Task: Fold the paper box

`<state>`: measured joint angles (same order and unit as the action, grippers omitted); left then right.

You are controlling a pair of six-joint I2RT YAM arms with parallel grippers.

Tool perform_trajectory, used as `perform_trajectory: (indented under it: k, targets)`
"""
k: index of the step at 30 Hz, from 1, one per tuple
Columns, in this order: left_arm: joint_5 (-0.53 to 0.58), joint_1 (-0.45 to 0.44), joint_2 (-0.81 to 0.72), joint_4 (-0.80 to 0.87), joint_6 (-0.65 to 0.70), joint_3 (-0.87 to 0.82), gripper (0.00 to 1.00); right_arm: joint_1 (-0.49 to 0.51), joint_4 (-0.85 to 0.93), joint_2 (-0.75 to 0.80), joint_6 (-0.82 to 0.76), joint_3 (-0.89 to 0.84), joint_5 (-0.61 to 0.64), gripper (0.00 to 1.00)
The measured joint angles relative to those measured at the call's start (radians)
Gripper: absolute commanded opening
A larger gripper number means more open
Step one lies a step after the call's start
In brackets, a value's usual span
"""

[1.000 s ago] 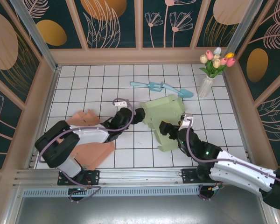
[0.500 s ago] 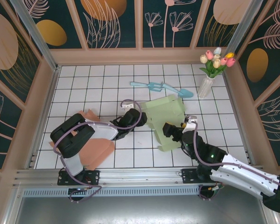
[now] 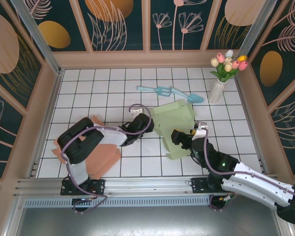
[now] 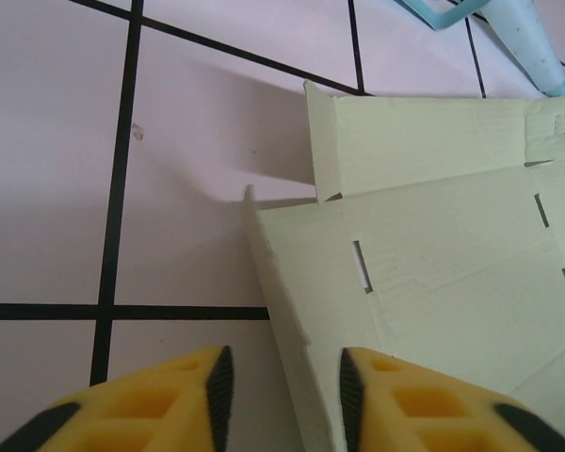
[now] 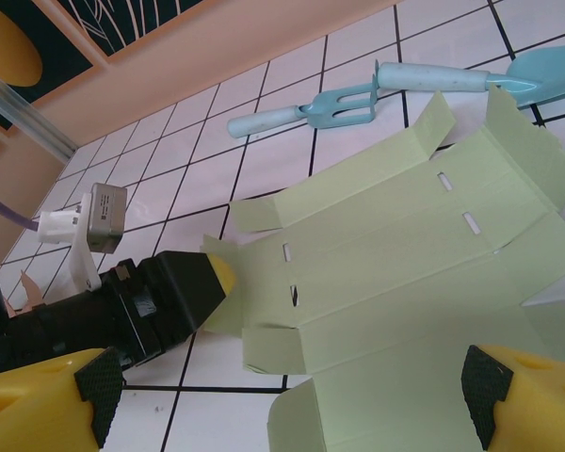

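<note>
Straddling the raised left edge of the pale green paper box [image 4: 433,273], the left gripper [image 4: 282,381] has its yellow fingers a little apart: the thin card edge runs between them with a gap showing on one side, so it is not yet pinched. The right gripper [image 5: 290,400] is spread wide and holds nothing, its black-padded fingertips [image 5: 99,395] hovering over the near flaps of the same sheet. The box is not yet a box; it lies unfolded, mostly flat, on the white tiled table [image 3: 88,88] a little right of centre, between the two grippers, its slots and crease lines facing up and a few side flaps lifting slightly. Just beyond its far edge lie a light blue garden fork [image 3: 160,90] and a trowel [image 3: 189,96], with a vase of tulips [image 3: 217,91] at the far right. A pink card sheet sits well apart under the left arm. The step in hand looks like taking hold of the left side flap. The next move likely calls for the left fingers to meet squarely on that edge without creasing it, then swing the flap up along its fold line while the right gripper steadies or presses the sheet so it does not slide across the tiles
</note>
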<state>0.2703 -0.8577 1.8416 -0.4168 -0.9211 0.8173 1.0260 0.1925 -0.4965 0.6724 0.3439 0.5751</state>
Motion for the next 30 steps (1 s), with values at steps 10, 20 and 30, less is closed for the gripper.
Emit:
perform_trajectory:
  k: [10, 20, 30]
  targets:
    - [-0.026, 0.0, -0.024, -0.096, 0.076, -0.024, 0.0, 0.0, -0.001, -0.034, -0.016, 0.0, 0.0, 0.95]
    - [0.046, -0.001, -0.483, -0.292, 0.435, -0.3, 0.0, -0.012, -0.054, -0.056, -0.278, 0.022, -0.039, 0.81]
    - [0.158, -0.001, -0.71, -0.597, 0.78, -0.587, 0.0, -0.287, -0.253, -0.474, -0.918, 0.449, -0.504, 0.65]
